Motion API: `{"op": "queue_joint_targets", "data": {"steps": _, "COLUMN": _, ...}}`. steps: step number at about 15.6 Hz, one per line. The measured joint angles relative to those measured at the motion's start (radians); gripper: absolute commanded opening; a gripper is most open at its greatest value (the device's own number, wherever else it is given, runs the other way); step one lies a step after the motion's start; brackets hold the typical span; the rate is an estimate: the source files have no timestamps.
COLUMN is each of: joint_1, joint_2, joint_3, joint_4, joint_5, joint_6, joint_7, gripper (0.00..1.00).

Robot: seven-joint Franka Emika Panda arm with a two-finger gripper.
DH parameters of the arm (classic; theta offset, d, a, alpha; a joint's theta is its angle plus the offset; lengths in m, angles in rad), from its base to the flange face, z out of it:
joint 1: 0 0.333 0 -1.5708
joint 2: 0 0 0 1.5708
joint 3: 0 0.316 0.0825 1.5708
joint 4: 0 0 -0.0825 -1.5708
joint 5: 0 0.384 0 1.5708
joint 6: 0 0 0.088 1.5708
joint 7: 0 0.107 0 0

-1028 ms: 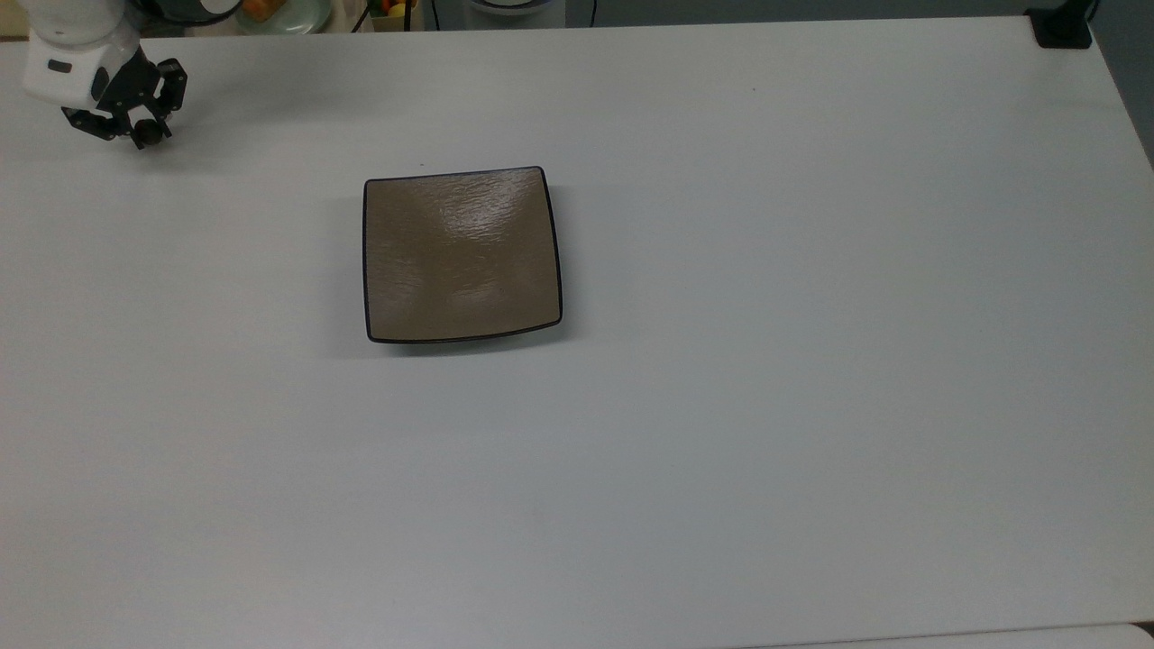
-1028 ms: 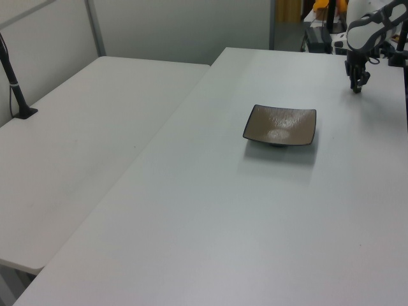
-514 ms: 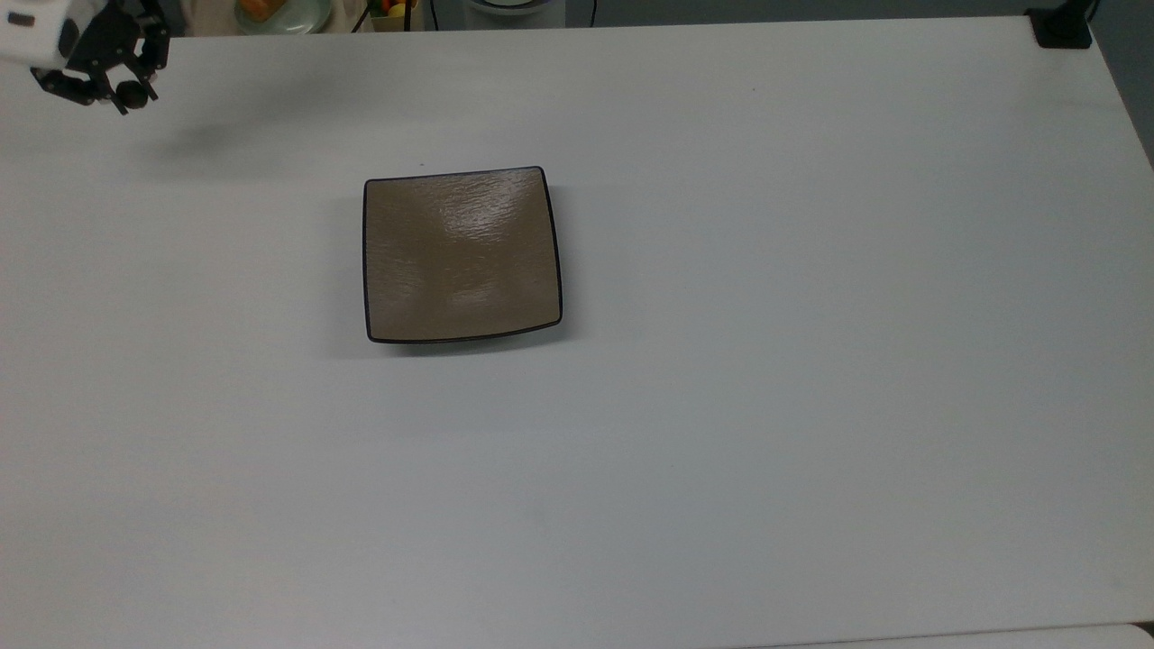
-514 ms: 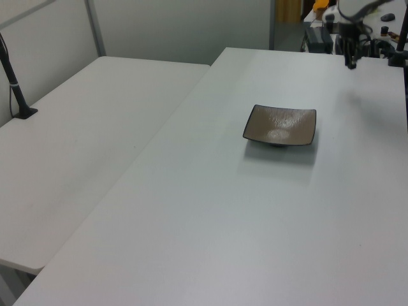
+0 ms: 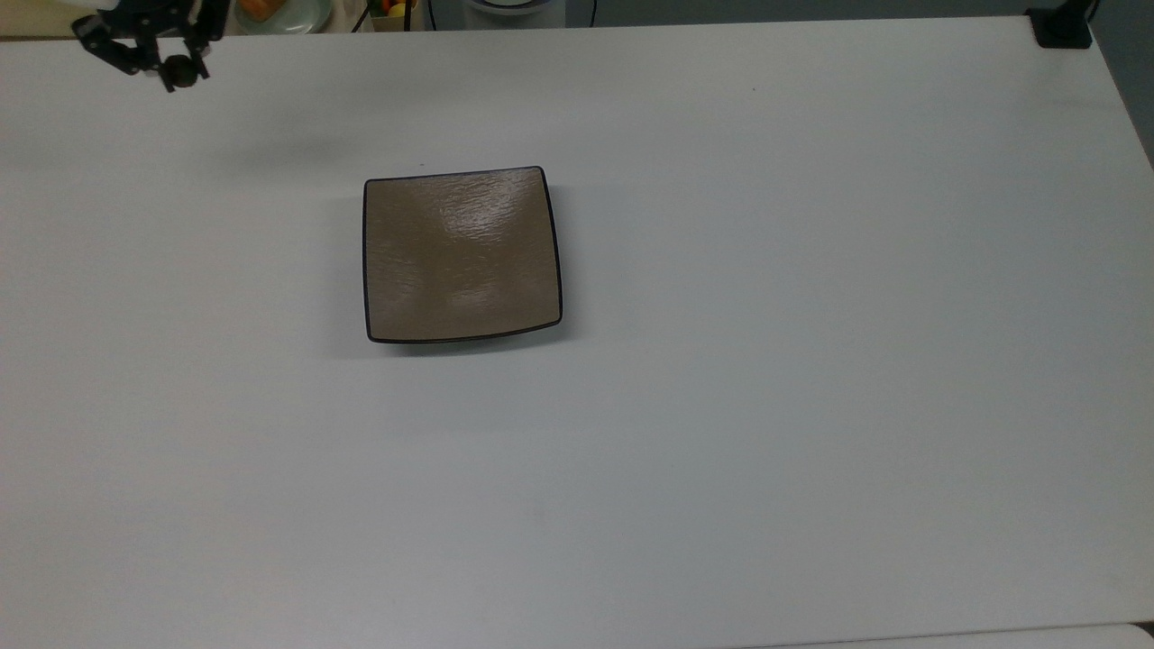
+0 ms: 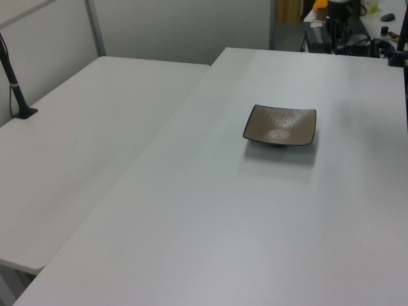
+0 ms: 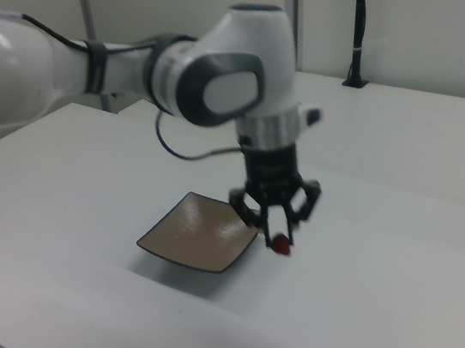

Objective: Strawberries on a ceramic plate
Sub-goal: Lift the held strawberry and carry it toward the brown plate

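We see the square ceramic plate (image 5: 461, 255) lying bare on the white bench (image 5: 721, 406), nothing on its tan surface. In the right view, the gripper (image 7: 276, 232) hangs pointing down from the white arm (image 7: 142, 75), clenched on the strawberry (image 7: 281, 247), whose red body shows at the fingertips. In the top view, the gripper (image 5: 153, 50) sits near the bench's far edge at the top view's left, well apart from the plate. Wide bare bench surrounds the plate on every side.

Top view overhead; left, right views oblique, opposite sides; all share ceramic plate (image 5: 461, 255)
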Motion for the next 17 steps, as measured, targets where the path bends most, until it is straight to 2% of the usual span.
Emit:
{"op": "queue_joint_targets", "data": {"steps": 2, "joint_1": 0.009, "joint_2": -0.014, "joint_3": 0.044, "joint_4": 0.004, "joint_5": 0.026, "joint_6": -0.009, "joint_7": 0.057, "gripper": 0.00}}
{"op": "queue_joint_targets", "data": {"steps": 4, "joint_1": 0.043, "joint_2": -0.018, "joint_3": 0.063, "joint_4": 0.023, "joint_5": 0.043, "joint_6": -0.031, "joint_7": 0.112, "gripper": 0.00}}
{"op": "queue_joint_targets", "data": {"steps": 9, "joint_1": 0.175, "joint_2": -0.019, "joint_3": 0.067, "joint_4": 0.053, "joint_5": 0.049, "joint_6": -0.063, "joint_7": 0.272, "gripper": 0.01}}
{"op": "queue_joint_targets", "data": {"steps": 17, "joint_1": 0.325, "joint_2": 0.004, "joint_3": 0.066, "joint_4": 0.054, "joint_5": 0.057, "joint_6": -0.063, "joint_7": 0.487, "gripper": 0.01}}
